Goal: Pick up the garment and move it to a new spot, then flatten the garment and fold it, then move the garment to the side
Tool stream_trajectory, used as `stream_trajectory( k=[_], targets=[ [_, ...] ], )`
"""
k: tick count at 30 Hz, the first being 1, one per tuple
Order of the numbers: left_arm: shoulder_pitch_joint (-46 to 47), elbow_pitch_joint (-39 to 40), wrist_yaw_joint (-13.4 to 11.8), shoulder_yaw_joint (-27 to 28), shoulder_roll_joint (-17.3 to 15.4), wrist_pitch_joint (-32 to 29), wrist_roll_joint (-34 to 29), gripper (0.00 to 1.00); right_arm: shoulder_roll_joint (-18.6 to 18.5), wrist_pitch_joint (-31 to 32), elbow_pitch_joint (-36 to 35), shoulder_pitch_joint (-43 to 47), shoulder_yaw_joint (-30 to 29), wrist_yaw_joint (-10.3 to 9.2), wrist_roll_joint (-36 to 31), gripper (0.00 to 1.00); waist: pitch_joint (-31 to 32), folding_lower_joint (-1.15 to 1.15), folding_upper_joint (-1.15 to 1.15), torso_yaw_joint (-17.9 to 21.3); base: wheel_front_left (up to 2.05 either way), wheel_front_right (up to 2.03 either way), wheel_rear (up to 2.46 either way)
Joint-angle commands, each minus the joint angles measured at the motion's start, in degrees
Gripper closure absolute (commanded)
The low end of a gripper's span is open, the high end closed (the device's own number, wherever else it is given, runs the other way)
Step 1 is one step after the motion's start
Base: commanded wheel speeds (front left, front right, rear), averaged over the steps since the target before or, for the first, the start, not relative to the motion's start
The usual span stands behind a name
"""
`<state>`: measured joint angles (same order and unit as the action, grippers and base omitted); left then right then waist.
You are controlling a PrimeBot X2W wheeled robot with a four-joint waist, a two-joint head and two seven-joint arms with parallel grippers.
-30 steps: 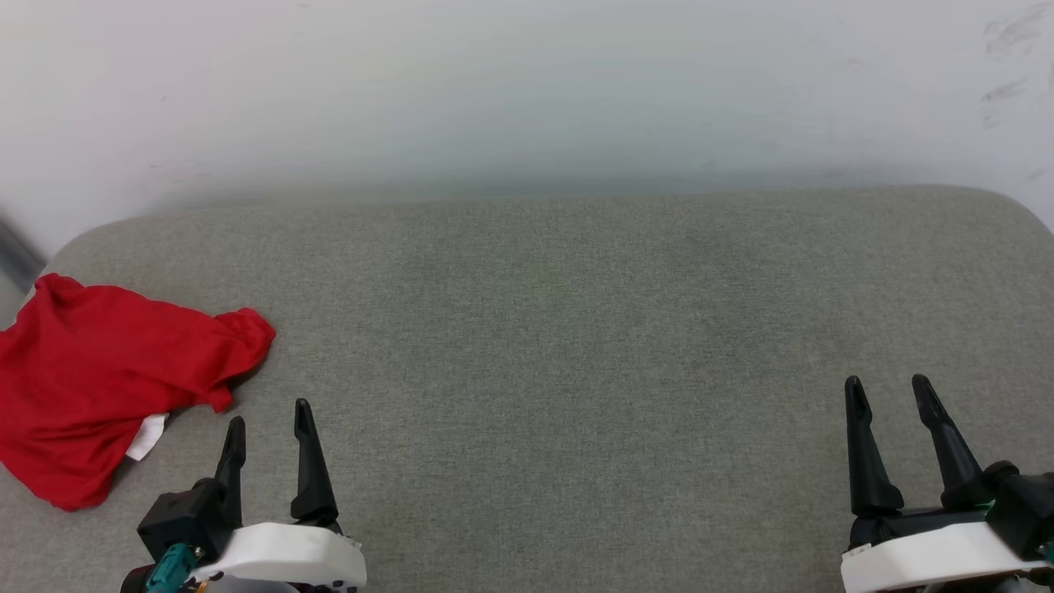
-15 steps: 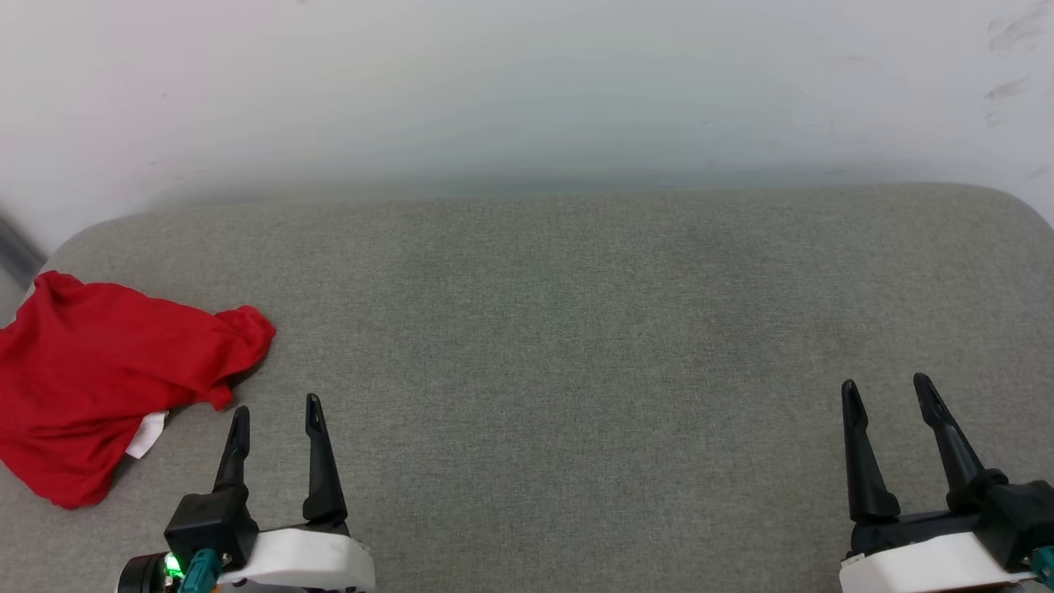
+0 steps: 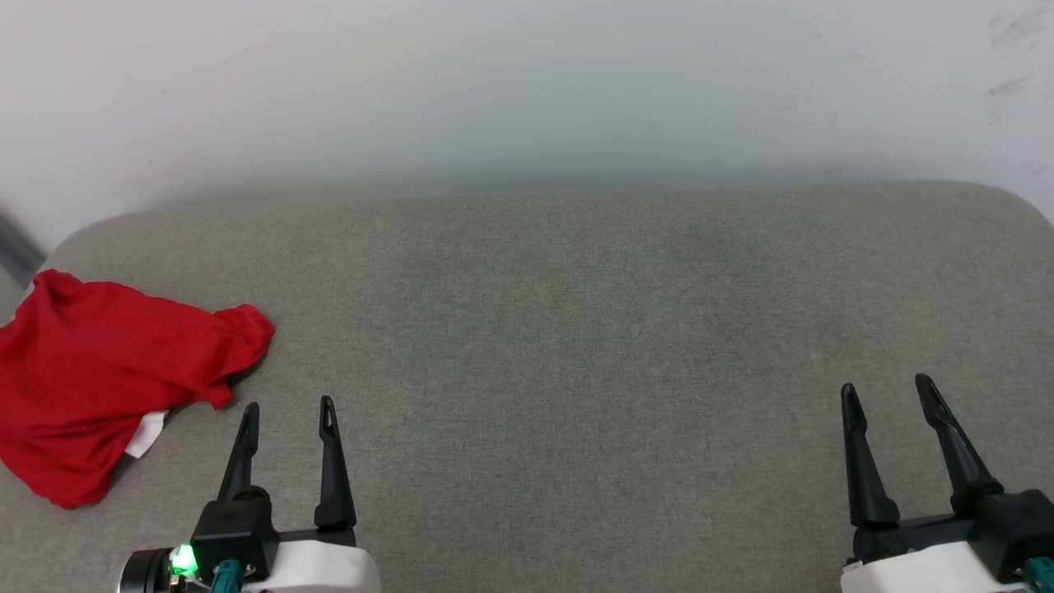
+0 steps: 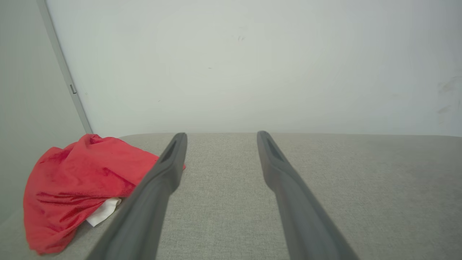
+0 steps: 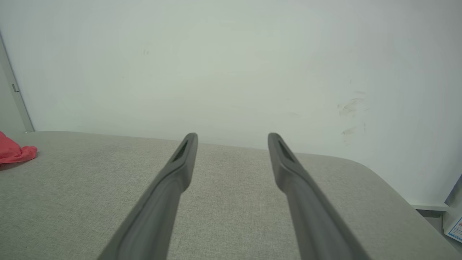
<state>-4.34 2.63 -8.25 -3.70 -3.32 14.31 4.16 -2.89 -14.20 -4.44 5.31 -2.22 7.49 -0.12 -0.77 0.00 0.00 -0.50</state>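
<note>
The garment (image 3: 107,375) lies crumpled in a red heap at the far left of the grey cushioned surface (image 3: 576,329), with a scrap of white (image 3: 146,434) poking out at its near edge. My left gripper (image 3: 288,408) stands open just right of the heap, apart from it and empty. In the left wrist view the garment (image 4: 79,184) sits left of the open fingers (image 4: 169,169). My right gripper (image 3: 888,387) is open at the lower right, far from the cloth. A red corner of the garment (image 5: 16,151) shows at the left edge of the right wrist view.
A pale wall (image 3: 527,91) rises right behind the cushion. The cushion's rounded corners fall away at the far left (image 3: 74,239) and far right (image 3: 1021,206). A grey vertical strip (image 4: 65,72) runs down the wall at the left.
My left gripper has shifted a little to the right, staying open. The right gripper has barely moved. The garment lies as before.
</note>
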Motion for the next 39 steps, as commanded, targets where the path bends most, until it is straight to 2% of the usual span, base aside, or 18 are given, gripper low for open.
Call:
stream_trajectory(
  k=[1,6,24,39],
  targets=[
    [-0.59,0.25,0.07,-0.08,-0.18,0.53,-1.30,0.00,0.03,-0.59,-0.35,0.76,-0.17,0.00,-0.73,0.00,0.02,0.00,0.00,-0.02,0.00,0.00,0.00],
    [-1.00,0.16,0.25,-0.05,-0.07,0.98,-3.11,0.00,0.03,-1.08,-0.18,1.15,-0.43,0.00,-0.17,0.00,0.13,0.00,0.00,-0.03,0.00,0.00,0.00],
    [-1.14,-1.23,1.30,0.92,0.29,0.92,-2.48,0.00,0.03,-1.01,1.31,1.67,0.13,0.00,5.23,0.00,0.42,0.00,0.00,-0.41,0.00,0.00,0.00],
    [-0.87,-1.43,0.82,3.39,0.44,0.92,-1.50,0.00,0.03,-1.01,0.21,2.03,1.45,0.00,2.92,0.00,0.16,0.00,0.00,-9.87,0.00,0.00,0.00]
  ],
)
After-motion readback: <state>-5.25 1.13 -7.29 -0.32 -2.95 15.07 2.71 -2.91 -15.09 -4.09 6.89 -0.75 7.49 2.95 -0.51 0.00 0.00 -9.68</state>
